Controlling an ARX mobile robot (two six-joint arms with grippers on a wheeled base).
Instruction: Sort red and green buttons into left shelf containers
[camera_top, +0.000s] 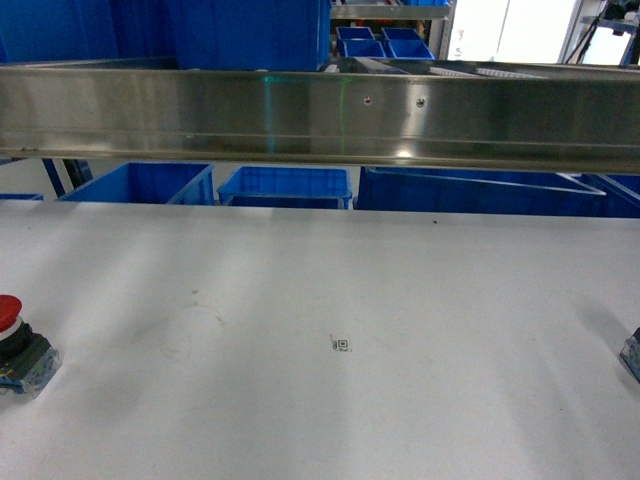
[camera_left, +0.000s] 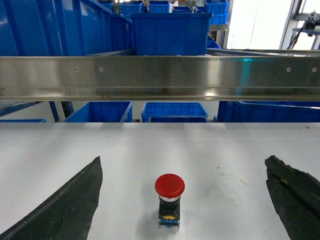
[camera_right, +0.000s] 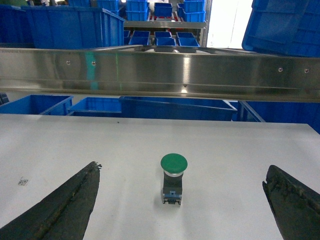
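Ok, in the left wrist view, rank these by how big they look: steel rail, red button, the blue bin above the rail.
1. Steel rail, spanning the full width.
2. Blue bin; it sits farther back, so its true size is unsure.
3. Red button, smallest despite being nearest.

Red button (camera_left: 169, 192) stands between spread fingers (camera_left: 65, 210).

A red button (camera_left: 169, 185) with a round cap stands upright on the white worktop (camera_top: 330, 290). A green button (camera_right: 173, 163) stands upright too, far apart from it.
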